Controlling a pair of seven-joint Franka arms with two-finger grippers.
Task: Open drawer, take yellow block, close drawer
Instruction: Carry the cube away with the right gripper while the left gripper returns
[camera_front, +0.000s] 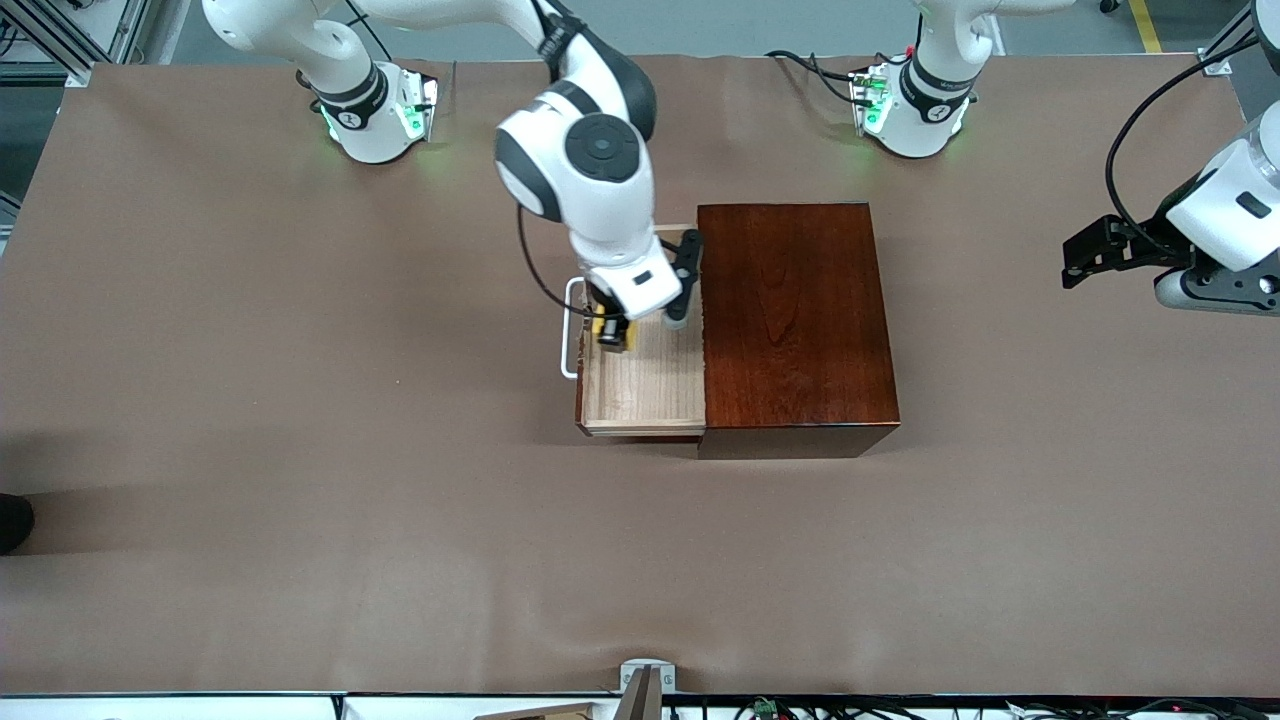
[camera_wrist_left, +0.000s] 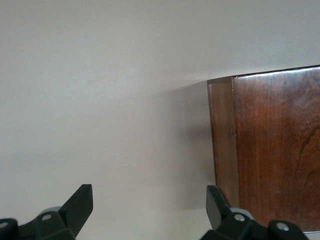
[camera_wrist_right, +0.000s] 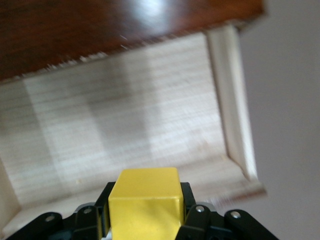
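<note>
The drawer (camera_front: 645, 385) stands pulled out of the dark box (camera_front: 795, 325) toward the right arm's end of the table, and the right gripper (camera_front: 613, 332) hangs over its open tray, close to the handle (camera_front: 570, 330). Its fingers are closed on the yellow block (camera_wrist_right: 145, 202), which sits between them and shows above the pale wood floor in the right wrist view, so I judge that the block is already lifted a little. The left gripper (camera_wrist_left: 150, 210) waits near the box at the left arm's end of the table, its fingers spread wide and holding nothing. The first danger, I think, is the grip itself: the block has plain smooth faces, and if the fingers hold it only by a narrow strip, a fast rise or a turn of the wrist could let it slip and fall back into the tray or onto the table. The second danger is the tray wall and the handle, which are just beside the gripper; a sideways move before the block is high enough could knock the block against the rim. The last step also carries a risk: the drawer must be closed, and a push that is off centre could turn or slide the whole box on the table instead of sliding the tray in.
</note>
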